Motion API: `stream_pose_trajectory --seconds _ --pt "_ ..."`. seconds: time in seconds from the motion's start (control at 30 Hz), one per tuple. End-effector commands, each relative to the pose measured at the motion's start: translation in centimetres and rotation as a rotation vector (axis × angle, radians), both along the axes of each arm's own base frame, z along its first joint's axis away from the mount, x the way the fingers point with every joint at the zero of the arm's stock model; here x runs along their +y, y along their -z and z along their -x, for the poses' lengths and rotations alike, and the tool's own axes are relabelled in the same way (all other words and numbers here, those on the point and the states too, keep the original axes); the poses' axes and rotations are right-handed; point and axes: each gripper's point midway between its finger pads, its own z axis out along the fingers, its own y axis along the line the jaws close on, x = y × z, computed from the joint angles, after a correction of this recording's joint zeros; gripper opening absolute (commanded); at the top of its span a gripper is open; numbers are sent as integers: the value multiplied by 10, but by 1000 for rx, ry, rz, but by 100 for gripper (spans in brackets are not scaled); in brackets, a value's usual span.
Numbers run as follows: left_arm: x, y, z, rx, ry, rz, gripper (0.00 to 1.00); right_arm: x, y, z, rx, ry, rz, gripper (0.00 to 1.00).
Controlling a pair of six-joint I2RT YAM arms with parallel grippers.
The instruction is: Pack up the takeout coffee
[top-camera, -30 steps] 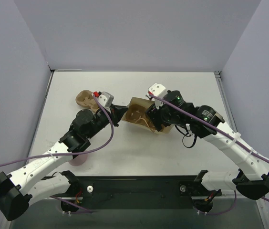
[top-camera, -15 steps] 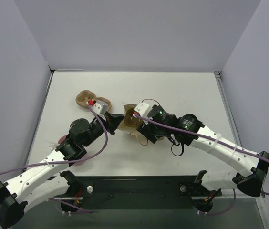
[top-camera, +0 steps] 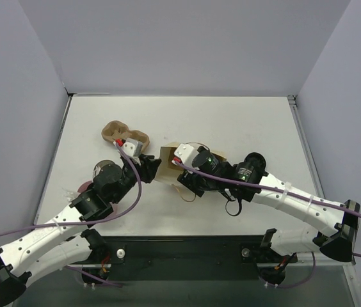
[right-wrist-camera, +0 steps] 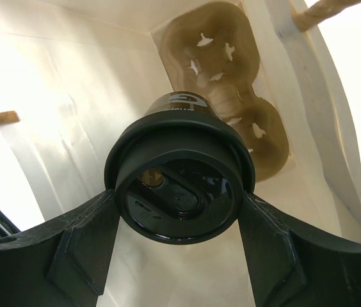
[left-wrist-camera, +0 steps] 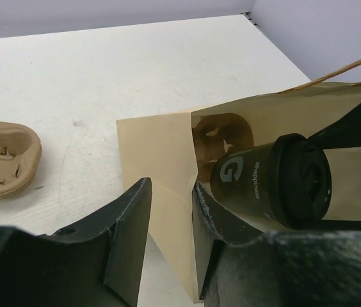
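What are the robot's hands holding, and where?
Right hand grips the coffee cup by its lid, inside the paper bag. Left hand straddles the bag's edge, open.

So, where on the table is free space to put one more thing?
The widest bare patch is the table's far right, between the paper bag and the right wall. The strip behind the pulp tray, along the back wall, is bare too. Around the bag it is crowded by the left arm and right arm.
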Motion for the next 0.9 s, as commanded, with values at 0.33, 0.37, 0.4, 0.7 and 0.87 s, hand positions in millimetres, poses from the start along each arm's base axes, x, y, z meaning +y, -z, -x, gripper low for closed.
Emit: stream_pose_trajectory --seconds 0.33,0.37,0.4,0.7,0.87 --pt "-9 -27 -9 -82 1 23 53 -2 -1 -5 -35 71 -3 45" --pt "-10 -25 -11 -84 -3 9 53 -1 -1 -4 -35 70 -2 45" --pt "-9 -25 -13 -86 -10 3 53 -2 0 -4 -33 72 2 45" --pt "-7 -31 -23 -83 -61 -6 39 -6 11 2 -23 65 31 45" --pt "-13 -30 -16 -81 -17 19 1 -11 1 -8 -91 47 100 45"
